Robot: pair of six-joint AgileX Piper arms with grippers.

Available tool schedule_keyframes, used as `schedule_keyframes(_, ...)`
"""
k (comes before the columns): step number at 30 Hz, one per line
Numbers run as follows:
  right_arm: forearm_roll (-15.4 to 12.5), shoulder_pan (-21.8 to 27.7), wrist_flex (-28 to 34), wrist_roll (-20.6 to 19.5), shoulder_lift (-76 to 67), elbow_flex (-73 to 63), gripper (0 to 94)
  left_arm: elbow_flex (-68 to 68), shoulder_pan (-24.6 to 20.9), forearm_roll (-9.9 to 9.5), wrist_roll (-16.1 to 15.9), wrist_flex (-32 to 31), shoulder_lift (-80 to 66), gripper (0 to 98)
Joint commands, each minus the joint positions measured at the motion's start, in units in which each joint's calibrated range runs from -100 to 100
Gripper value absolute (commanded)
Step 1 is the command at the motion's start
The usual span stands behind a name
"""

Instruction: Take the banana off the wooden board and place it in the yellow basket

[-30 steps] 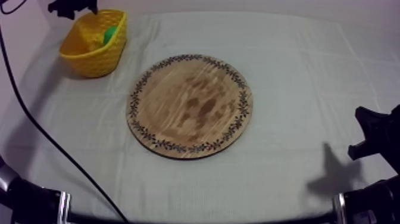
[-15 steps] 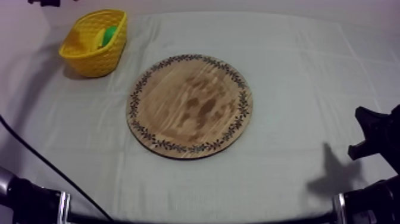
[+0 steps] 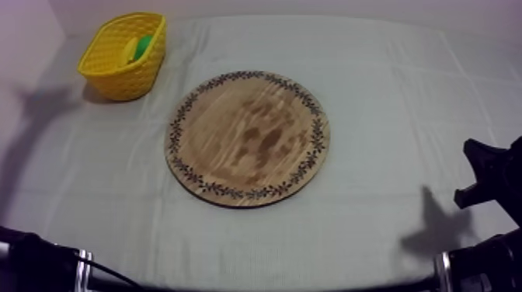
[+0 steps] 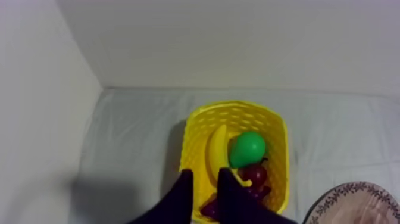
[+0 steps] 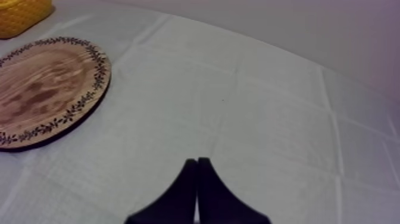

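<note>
As the banana is found lying inside the yellow basket, the left gripper is moving high up, back from the basket, with fingers barely parted and empty — the right gripper is clenched on nothing.

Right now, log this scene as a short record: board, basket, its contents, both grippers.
Wooden board: mid-table, nothing on it
Yellow basket: upright, at the far left of the table
Banana: inside the basket, beside the pear
Other contents: dark red fruit next to the pear
Left gripper: nearly shut, moving high up, back from the basket
Right gripper: shut, empty, over the cloth beside the board
</note>
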Motion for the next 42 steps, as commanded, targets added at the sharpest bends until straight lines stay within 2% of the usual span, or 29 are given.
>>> schedule_keyframes(1,0.0,0.0,0.0,0.0,0.0,0.0,0.3,5.5,0.1,-0.01,-0.1,-0.4,-8.8,7.1)
schedule_keyframes(5,0.0,0.0,0.0,0.0,0.0,0.0,0.3,14.1,0.3,0.19,-0.4,-2.6,-18.3,1.8)
schedule_keyframes(13,0.0,0.0,0.0,0.0,0.0,0.0,0.3,31.7,0.4,1.04,0.0,-10.4,-37.8,0.2)
schedule_keyframes(18,0.0,0.0,0.0,0.0,0.0,0.0,0.3,43.1,1.5,2.13,0.3,-11.2,-48.3,0.0)
schedule_keyframes(23,0.0,0.0,0.0,0.0,0.0,0.0,0.3,54.8,2.0,3.2,-0.9,-12.1,-58.1,0.0)
schedule_keyframes(31,0.0,0.0,0.0,0.0,0.0,0.0,0.3,70.6,2.1,3.05,-1.3,-17.7,-70.6,0.0)
schedule_keyframes(42,0.0,0.0,0.0,0.0,0.0,0.0,0.3,83.3,1.1,4.16,-1.5,-18.7,-81.6,0.0)
